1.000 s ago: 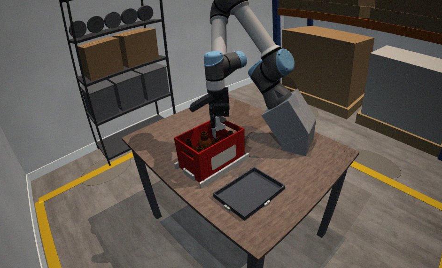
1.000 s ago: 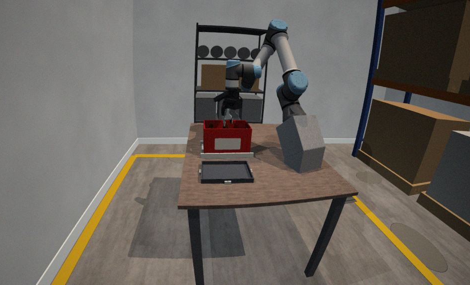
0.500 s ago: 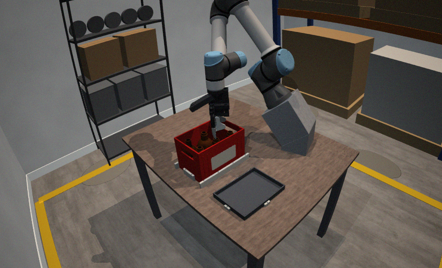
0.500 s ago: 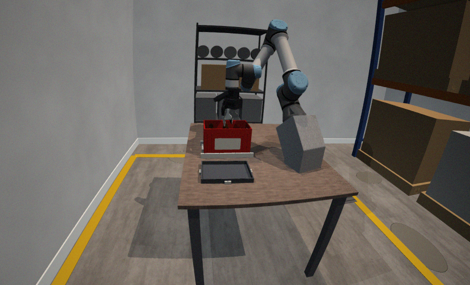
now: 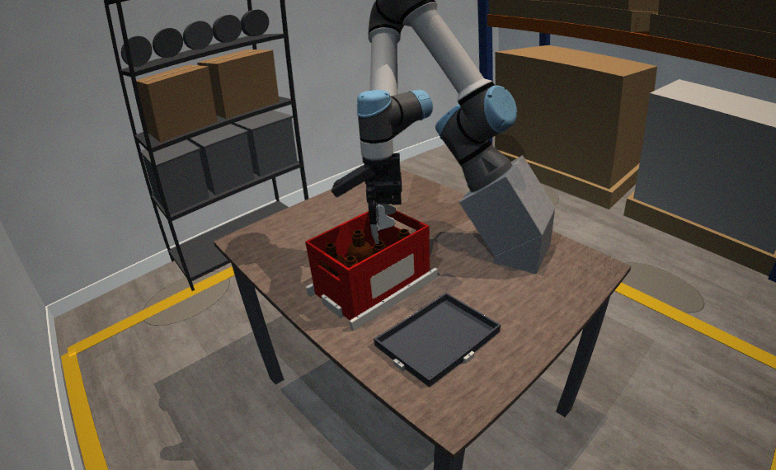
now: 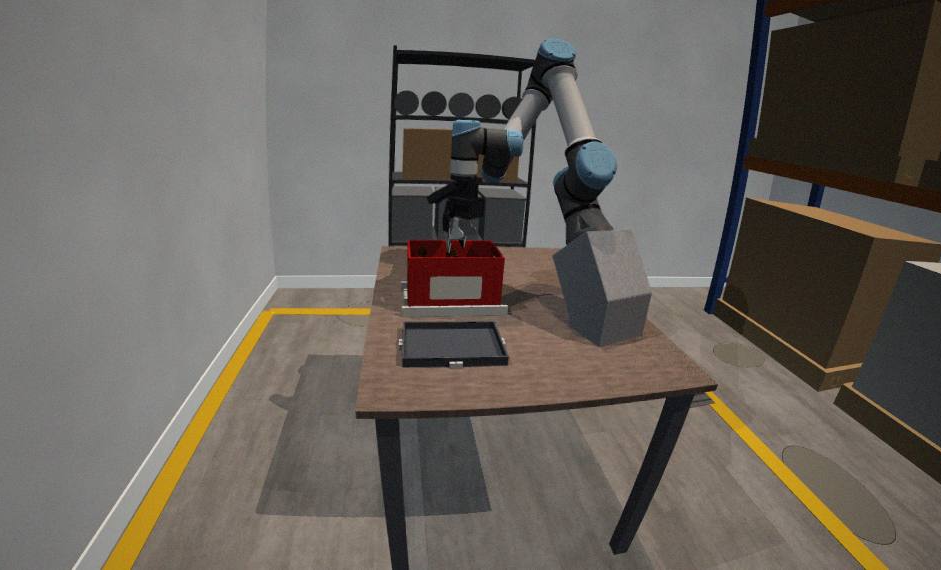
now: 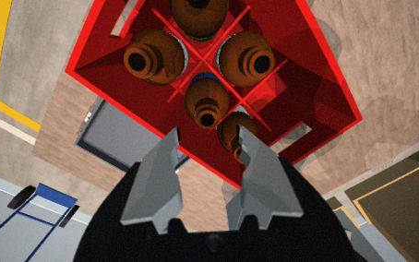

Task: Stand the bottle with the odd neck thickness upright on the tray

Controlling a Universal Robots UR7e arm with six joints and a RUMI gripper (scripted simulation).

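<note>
A wooden table (image 5: 513,326) carries the red crate (image 5: 378,274) with five bottles inside and a dark tray (image 5: 437,338) just beside it. The gripper (image 7: 208,134) hangs over the crate, jaws partly open, holding nothing; which bottle differs I cannot tell.

Five bottles (image 7: 206,102), one crate (image 5: 360,279), one tray (image 5: 403,351)
</note>
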